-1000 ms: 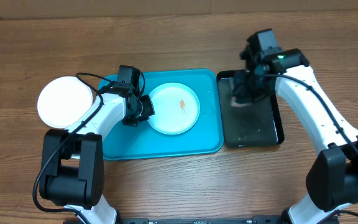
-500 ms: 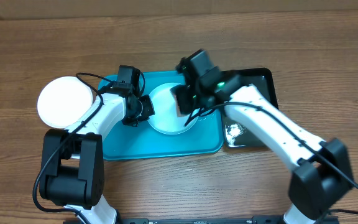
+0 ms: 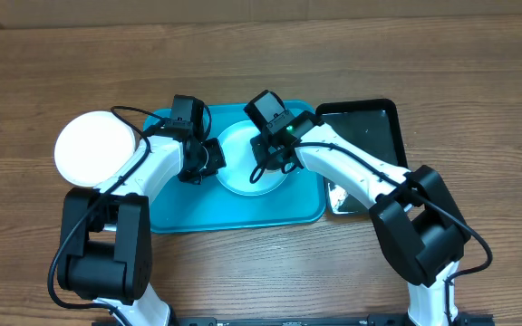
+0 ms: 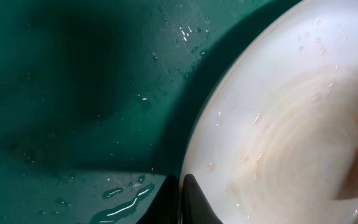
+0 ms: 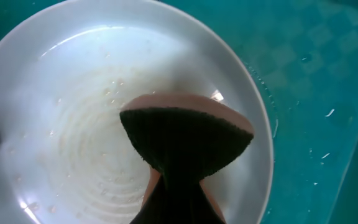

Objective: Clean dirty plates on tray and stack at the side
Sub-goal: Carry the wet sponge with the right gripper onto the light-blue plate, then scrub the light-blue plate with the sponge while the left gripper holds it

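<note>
Overhead: left jaws pinch the plate (image 3: 238, 177) by its rim; right jaws clamp a sponge (image 5: 185, 134) over it.

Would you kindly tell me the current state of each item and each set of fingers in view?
turquoise tray: wet, beaded with water.
wet plate: flat in that tray, streaked.
left fingers: shut on that plate's rim.
sponge: bent, pressed onto the wet plate.
right fingers: shut on the sponge.
black tray: wet, foam near its front.
white plate: on the table, looks clean.
</note>
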You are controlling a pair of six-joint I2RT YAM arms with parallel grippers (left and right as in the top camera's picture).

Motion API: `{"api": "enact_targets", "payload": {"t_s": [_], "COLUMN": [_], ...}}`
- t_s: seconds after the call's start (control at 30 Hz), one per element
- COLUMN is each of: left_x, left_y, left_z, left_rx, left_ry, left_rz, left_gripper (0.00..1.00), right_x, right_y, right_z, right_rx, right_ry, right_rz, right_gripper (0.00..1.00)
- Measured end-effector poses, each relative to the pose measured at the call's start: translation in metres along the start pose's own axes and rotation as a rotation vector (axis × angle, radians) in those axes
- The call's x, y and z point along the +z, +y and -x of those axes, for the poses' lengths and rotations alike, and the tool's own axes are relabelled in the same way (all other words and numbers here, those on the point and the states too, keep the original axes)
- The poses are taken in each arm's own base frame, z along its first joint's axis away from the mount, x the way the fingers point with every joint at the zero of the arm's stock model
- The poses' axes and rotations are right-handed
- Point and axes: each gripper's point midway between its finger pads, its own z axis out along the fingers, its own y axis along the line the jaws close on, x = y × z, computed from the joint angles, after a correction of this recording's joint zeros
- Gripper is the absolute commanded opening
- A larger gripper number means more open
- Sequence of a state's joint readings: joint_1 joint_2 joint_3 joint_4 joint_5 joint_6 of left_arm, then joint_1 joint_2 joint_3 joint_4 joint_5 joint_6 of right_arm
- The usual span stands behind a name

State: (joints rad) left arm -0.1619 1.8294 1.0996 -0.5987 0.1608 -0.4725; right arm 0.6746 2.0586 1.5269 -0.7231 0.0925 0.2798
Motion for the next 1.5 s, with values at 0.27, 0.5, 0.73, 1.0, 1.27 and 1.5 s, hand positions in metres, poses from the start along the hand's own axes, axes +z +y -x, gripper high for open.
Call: {"api": "enact_targets", "payload": {"t_s": [0.27,0.5,0.73,1.0,1.27,1.5], "left_x": [0.0,0.0,0.0,0.0,0.0,0.0], "left_y": [-0.001,-0.001,0.0,0.001,0.0,0.0], "left_z": [0.0,0.0,0.0,0.0,0.0,0.0], "left_rx": [0.0,0.004,0.004,0.001,0.002,0.006], "left_ry": [0.002,0.002,0.002,0.001,0.001,0.001], "left_rz": [-0.003,-0.003,-0.003,0.0,-0.003,-0.003], "left_gripper": [0.04,0.04,0.04,0.04,0.04,0.04], "right_x": [0.02,0.028,0.03,0.027,0.015,-0.019], "right_y": [-0.011,-0.014,-0.004,0.041,0.07,0.022], "right_z": [-0.004,-0.002,-0.003,-0.009,-0.009,0.04], "right_rx": [0.0,0.019,0.051,0.036,0.033,0.142], "right_ry": [0.013,0.022,0.063,0.103,0.14,0.088], "right_rz": [-0.059,-0.048,0.08,0.299,0.478,0.515], "right_gripper": [0.04,0.04,0.04,0.04,0.04,0.04]}}
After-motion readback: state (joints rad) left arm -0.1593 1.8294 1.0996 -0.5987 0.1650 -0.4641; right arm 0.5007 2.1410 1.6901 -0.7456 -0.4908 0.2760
